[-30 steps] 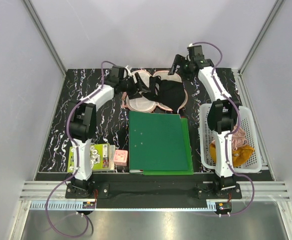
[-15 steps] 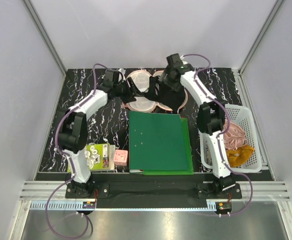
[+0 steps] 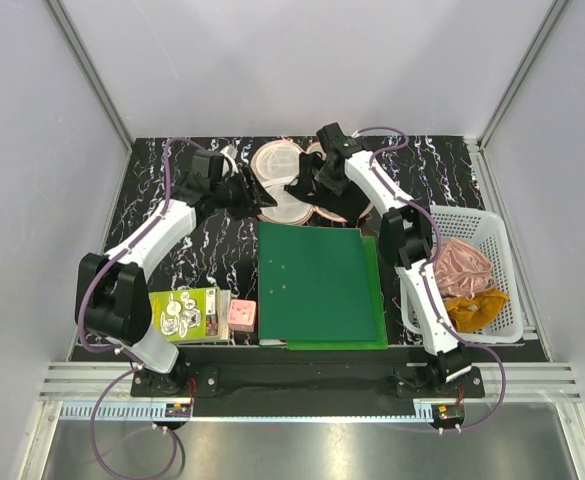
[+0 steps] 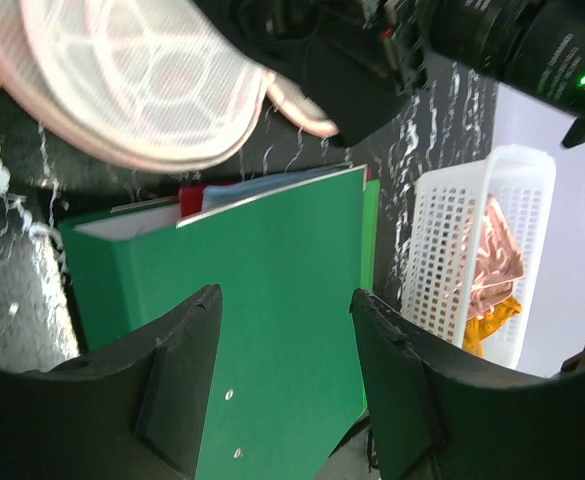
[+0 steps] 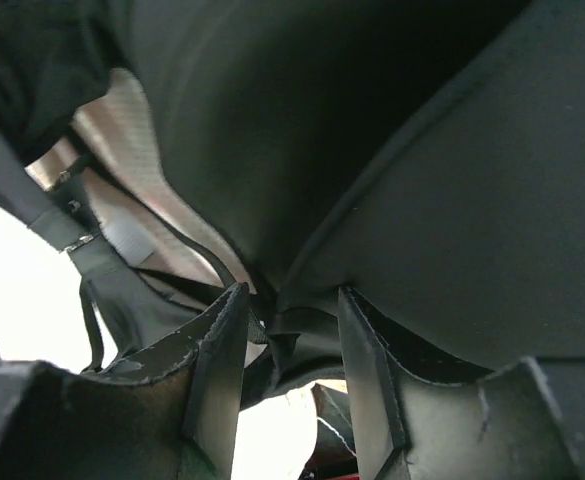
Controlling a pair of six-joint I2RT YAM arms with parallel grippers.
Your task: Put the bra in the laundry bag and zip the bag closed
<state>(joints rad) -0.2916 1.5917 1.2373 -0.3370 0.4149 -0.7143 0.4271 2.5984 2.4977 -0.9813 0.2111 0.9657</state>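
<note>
The laundry bag lies open at the back of the table, its pale cups up. It also shows in the left wrist view. The black bra lies over the bag's right cup, partly under my right arm. My right gripper is down on the bra. In the right wrist view its jaws stand a little apart, with a fold of the bra between the fingers. My left gripper is open and empty at the bag's left edge. It hangs over the green binder in its own view.
A green binder lies in front of the bag. A white basket at the right holds a pink cloth and a mustard cloth. A yellow-green box and a small pink block sit near left.
My right arm swung from the back right down and left onto the bra. My left arm drew back to the left, off the bag's cups.
</note>
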